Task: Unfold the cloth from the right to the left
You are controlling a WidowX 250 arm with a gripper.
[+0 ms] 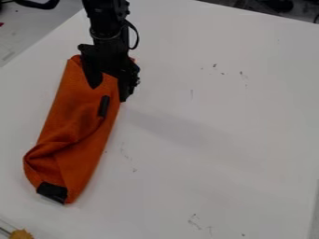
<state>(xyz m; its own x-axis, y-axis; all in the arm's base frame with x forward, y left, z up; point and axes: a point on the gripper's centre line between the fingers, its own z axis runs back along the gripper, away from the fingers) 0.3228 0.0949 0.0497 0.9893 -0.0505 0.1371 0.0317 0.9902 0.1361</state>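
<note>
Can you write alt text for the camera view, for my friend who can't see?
An orange cloth, folded into a long strip with two black patches, lies on a white table. A black robot gripper hangs open over its far end.

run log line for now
gripper: fingers apart at far end of orange cloth | cloth: folded, creased at near end | unfold: not done

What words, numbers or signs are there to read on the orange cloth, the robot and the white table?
There are none that I can read.
Orange cloth: two black patches, one near its middle and one at its bottom end, with no letters I can make out.
Robot arm: no readable words or numbers.
White table: little dark marks, but none I can read.
</note>
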